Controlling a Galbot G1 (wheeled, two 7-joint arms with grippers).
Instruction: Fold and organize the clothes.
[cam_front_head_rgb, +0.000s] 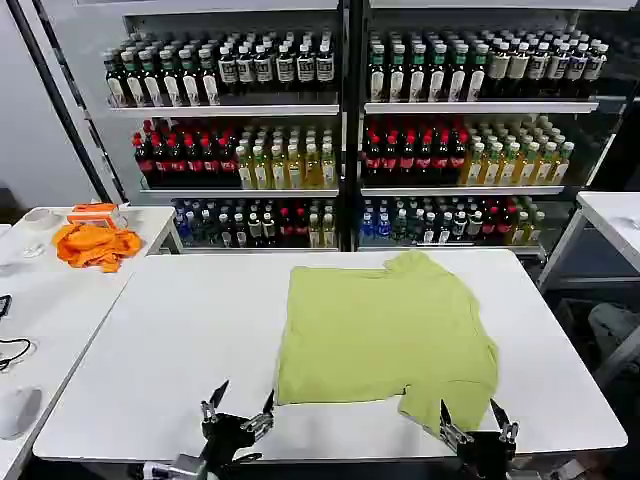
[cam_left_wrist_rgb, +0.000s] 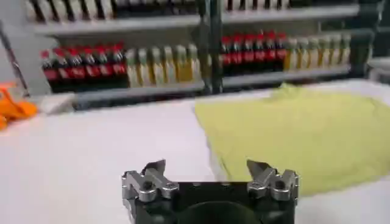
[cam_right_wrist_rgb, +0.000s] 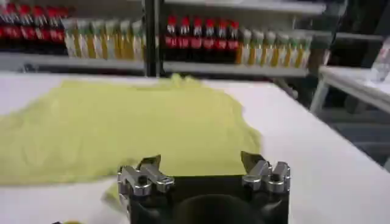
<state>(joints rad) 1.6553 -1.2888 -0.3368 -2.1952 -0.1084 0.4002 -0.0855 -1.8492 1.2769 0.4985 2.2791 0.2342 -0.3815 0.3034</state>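
At near table (cam_front_head_rgb: 150, 340) edge | T-shirt (cam_front_head_rgb: 385, 330) just beyond both jaws | left gripper (cam_front_head_rgb: 238, 405), right gripper (cam_front_head_rgb: 477, 420) wide, empty

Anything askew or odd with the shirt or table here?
The lime T-shirt lies spread out flat and crooked on the white table, near edge uneven, one sleeve flat by the open right gripper. The open left gripper sits at the near edge. Nothing spilled or damaged.

Left gripper (cam_front_head_rgb: 238, 400) and right gripper (cam_front_head_rgb: 472, 412) hover, fingers spread.
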